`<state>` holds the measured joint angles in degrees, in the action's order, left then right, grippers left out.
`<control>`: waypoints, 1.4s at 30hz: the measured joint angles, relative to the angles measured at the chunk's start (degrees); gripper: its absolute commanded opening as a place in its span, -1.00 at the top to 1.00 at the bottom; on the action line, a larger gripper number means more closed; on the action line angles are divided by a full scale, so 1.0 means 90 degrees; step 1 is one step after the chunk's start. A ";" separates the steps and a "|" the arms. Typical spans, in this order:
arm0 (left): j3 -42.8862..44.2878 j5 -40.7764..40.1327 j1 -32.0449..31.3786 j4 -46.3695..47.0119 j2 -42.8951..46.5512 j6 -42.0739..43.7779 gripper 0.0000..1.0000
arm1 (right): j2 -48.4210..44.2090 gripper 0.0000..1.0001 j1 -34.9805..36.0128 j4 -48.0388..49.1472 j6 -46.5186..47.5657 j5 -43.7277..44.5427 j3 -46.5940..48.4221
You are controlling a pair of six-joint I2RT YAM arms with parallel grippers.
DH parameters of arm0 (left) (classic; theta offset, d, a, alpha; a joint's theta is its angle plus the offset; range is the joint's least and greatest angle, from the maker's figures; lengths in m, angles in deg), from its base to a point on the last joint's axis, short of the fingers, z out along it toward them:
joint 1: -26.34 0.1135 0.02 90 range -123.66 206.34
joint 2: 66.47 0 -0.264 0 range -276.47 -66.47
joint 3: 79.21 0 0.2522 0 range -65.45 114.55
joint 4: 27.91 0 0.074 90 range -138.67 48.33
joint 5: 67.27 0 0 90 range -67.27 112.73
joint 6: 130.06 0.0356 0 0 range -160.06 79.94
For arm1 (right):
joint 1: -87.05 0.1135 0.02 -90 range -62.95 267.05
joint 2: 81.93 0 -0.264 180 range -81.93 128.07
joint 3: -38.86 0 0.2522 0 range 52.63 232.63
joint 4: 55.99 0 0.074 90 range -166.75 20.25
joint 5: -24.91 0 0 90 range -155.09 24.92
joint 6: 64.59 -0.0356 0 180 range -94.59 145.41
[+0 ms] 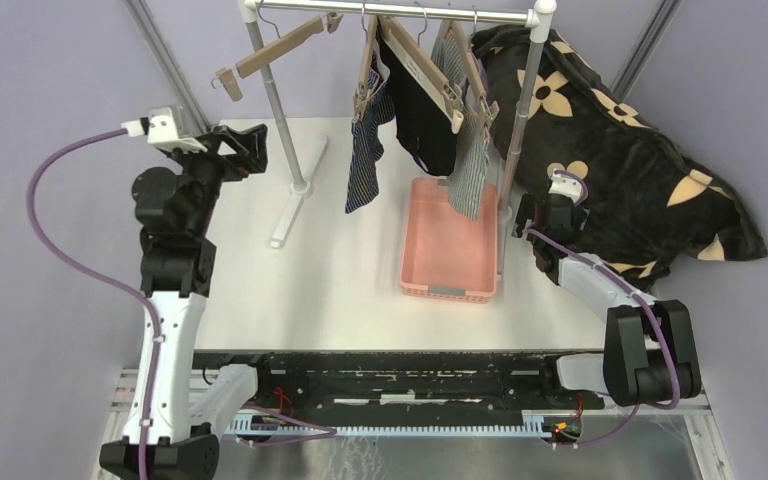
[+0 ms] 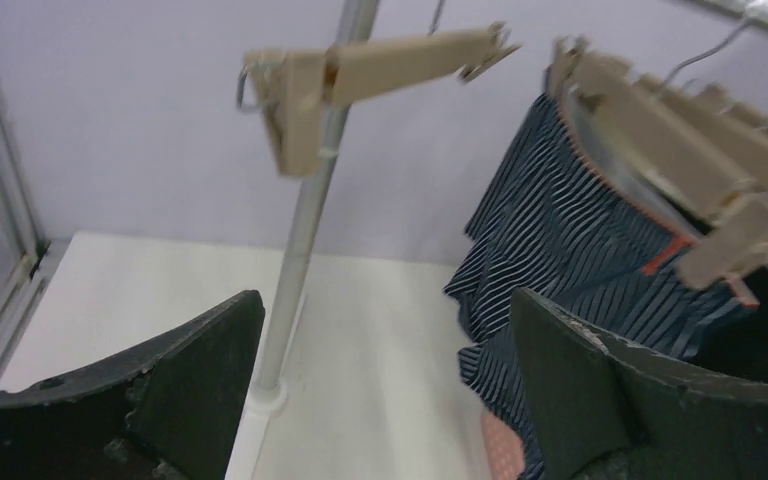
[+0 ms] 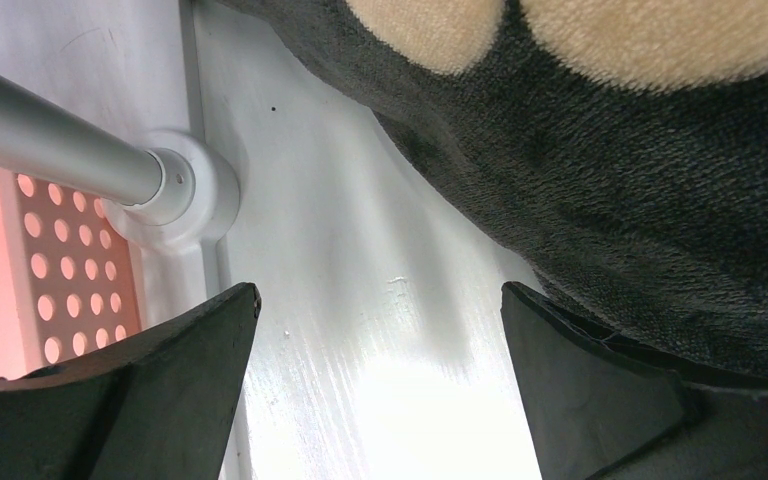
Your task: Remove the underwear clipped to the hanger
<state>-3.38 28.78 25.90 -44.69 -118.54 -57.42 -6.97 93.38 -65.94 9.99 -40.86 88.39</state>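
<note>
Three pairs of underwear hang clipped along the rack, so as far as the views show, none of them has come off yet.

Farthest left, the left gripper (image 2: pixel 385 320) hovers above the table (image 1: pixel 340 290). Its fingers are spread wide with nothing between them, and they face the rack's left pole (image 1: pixel 280 120) and the nearest garment.

Just right of that pole hangs a bare wooden hanger (image 1: pixel 278 50), tilted, with nothing in its clips. Whether it belongs to the job cannot be told.

Next comes the navy striped pair (image 1: pixel 365 160), dangling long from its wooden clip hanger. Beside it is the black pair. After that hangs the grey-and-white striped pair (image 1: pixel 472 170), its lower edge over the far end of the pink basket (image 1: pixel 440 285). No cloth shows in the visible part of the basket.

Farther right, the right gripper (image 3: pixel 380 300) sits low over the table, between the foot of the rack's right pole (image 3: pixel 50 140) and the black flower-print cushion (image 1: pixel 640 180). Its fingers are also wide apart and hold nothing.

By my judgement all the unclipping remains to be done, three pairs in all. The left gripper is best placed to begin, on the navy pair, while the right one must first rise from beside the cushion.
</note>
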 measured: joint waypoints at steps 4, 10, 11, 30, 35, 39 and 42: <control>0.0838 0.0452 0.0000 -0.0345 0.0216 -0.0100 -0.98 | 0.0000 -0.99 0.0000 0.0000 0.0000 -0.0007 0.0000; 0.2489 0.1462 0.0000 -0.1035 -0.0262 -0.0102 -0.98 | 0.0000 -0.98 0.0000 0.0000 -0.0022 -0.0078 -0.0002; 0.2737 0.1642 -0.0002 -0.1110 -0.0425 -0.0102 -0.98 | -0.0002 -0.98 0.0000 0.0000 -0.0027 -0.0090 -0.0002; 0.7800 0.1659 -0.1511 -0.3638 -0.4617 0.0393 -0.57 | -0.0158 -0.99 0.0000 0.0058 -0.0041 -0.0291 -0.0061; 0.8041 0.1511 -0.1707 -0.3740 -0.4826 0.0406 -0.56 | -0.0158 -1.00 0.0005 0.0151 -0.0041 -0.0364 -0.0061; 0.8065 0.1382 -0.2059 -0.3769 -0.5037 0.0610 -0.56 | -0.0182 -1.00 0.0027 0.0202 -0.0041 -0.0418 -0.0087; 0.8065 0.1273 -0.2319 -0.3844 -0.5214 0.0748 -0.54 | -0.0219 -1.00 0.0036 0.0199 -0.0039 -0.0437 -0.0114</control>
<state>69.20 40.23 5.02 -79.29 -165.47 -50.69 -8.94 93.71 -64.15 9.64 -44.79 87.37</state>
